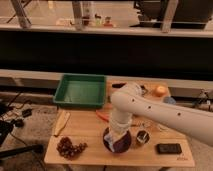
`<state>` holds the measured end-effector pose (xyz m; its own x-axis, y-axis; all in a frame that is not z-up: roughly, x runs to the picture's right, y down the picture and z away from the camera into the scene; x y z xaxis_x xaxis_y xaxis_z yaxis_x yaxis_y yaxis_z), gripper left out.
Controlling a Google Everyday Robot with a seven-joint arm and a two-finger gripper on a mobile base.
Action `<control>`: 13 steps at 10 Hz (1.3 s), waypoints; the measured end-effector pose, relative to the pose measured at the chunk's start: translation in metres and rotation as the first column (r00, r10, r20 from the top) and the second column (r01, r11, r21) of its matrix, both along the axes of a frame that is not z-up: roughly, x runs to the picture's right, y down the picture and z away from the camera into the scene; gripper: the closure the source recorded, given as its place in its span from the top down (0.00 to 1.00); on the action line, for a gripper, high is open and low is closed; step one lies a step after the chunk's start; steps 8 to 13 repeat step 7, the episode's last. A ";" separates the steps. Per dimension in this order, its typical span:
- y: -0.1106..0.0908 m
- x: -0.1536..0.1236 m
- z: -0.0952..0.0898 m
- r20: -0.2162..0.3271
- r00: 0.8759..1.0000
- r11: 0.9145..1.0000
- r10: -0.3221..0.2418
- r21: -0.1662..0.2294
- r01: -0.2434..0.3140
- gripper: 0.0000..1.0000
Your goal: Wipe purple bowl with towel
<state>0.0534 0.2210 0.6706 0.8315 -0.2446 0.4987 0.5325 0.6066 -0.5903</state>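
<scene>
No readable labels anywhere — the gripper (pixel 118 139) is up above the purple bowl (pixel 118 142) near the table's (pixel 90 127) front edge, right of the grapes (pixel 69 147), and I honestly can't tell if it's clamped on anything.
</scene>
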 end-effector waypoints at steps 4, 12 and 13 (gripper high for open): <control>-0.001 0.005 0.001 0.030 0.993 0.994 0.112 -0.021 -0.111 0.14; -0.004 0.001 0.008 0.035 0.990 0.989 0.140 -0.060 -0.138 0.14; -0.004 0.001 0.008 0.035 0.990 0.989 0.140 -0.060 -0.138 0.14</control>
